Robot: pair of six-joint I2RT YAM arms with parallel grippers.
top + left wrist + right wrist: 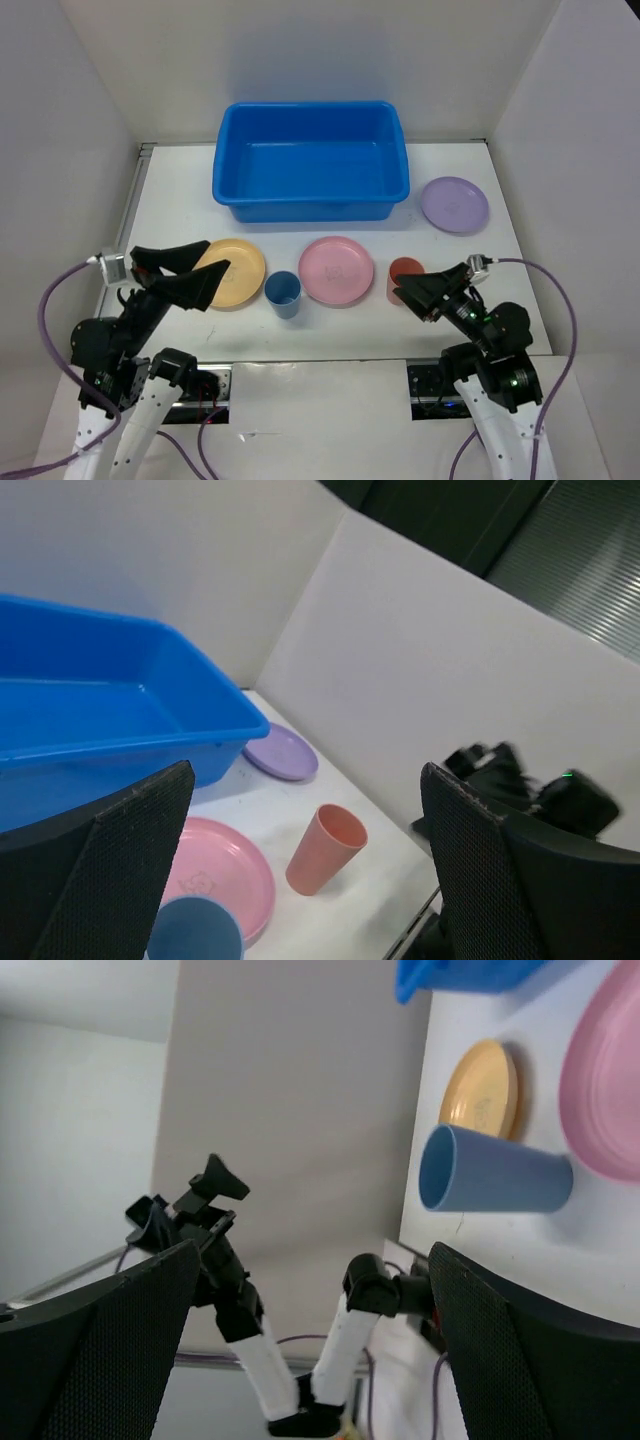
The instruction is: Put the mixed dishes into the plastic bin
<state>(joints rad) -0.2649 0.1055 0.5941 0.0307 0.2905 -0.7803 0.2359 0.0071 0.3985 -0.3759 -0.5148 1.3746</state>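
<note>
Wide open and gripping nothing: left end effector (pixel 217 257) poised over the left edge of the yellow plate (pixel 243 276), right end effector (pixel 410 302) with its tips well above the height of the upright salmon-red cup (pixel 403 266). Between the two, on the white desk (pixel 180 190), blue cup (pixel 284 293) and pink plate (pixel 337 269) side by side. Lilac plate (pixel 454 204) well beyond the right end effector, near the right end of the blue plastic bin (pixel 310 208), set across the desk far ahead of both end effectors, all five dishes outside it.

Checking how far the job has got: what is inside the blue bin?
Nothing: from above, the blue bin shows its whole floor, and it is bare. In the left wrist view, its near wall hides part of the floor.
</note>
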